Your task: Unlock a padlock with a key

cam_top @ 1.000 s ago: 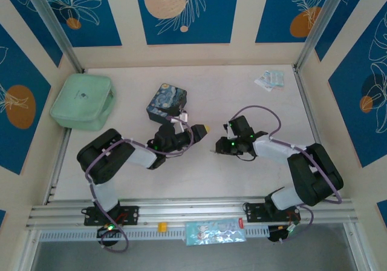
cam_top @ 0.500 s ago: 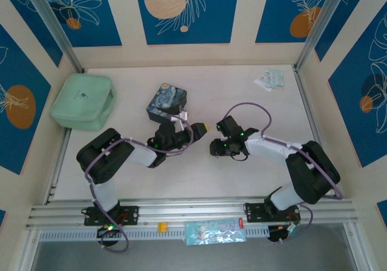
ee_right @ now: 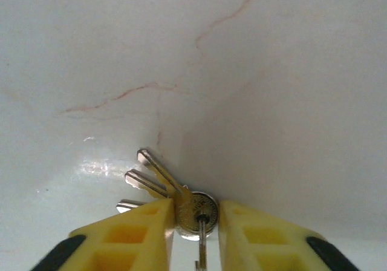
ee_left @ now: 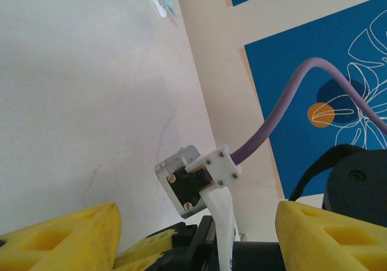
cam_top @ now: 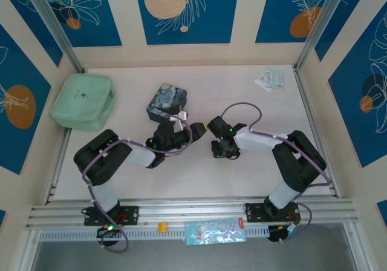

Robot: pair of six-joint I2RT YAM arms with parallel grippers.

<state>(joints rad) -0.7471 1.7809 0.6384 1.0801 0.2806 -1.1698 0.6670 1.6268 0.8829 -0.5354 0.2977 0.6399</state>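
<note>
Right gripper (ee_right: 196, 208) pinches the key (ee_right: 197, 218) by its round head, jaws nearly closed, low over the middle of the counter (ee_right: 272, 71). Picking up the key looks done; fitting it into the padlock and turning it seem left. Left gripper (ee_left: 196, 216) gapes wide, empty.

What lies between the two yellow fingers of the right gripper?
The key, its round head clamped by both fingers, in the right wrist view.
</note>
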